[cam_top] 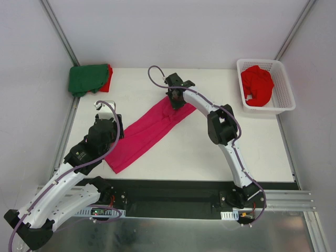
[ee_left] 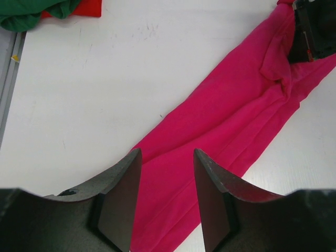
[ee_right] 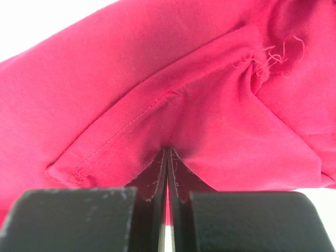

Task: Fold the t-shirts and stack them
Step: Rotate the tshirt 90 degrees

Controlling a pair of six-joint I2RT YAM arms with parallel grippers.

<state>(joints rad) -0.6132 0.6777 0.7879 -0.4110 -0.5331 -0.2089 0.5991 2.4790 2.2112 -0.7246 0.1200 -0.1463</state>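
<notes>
Pinching the magenta t-shirt (cam_top: 143,133) at its one-o'clock end, the right gripper (cam_top: 175,101) is clamped on cloth. The left gripper (ee_left: 167,160) hovers at seven o'clock, jaws apart.

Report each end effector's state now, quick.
Left end effector: open, holding nothing.
Right end effector: shut on the far end of the magenta-pink t-shirt.

The magenta t-shirt (cam_top: 142,136) is soft matt cloth, the table (cam_top: 210,152) smooth white, the basket (cam_top: 284,90) white plastic lattice.
</notes>
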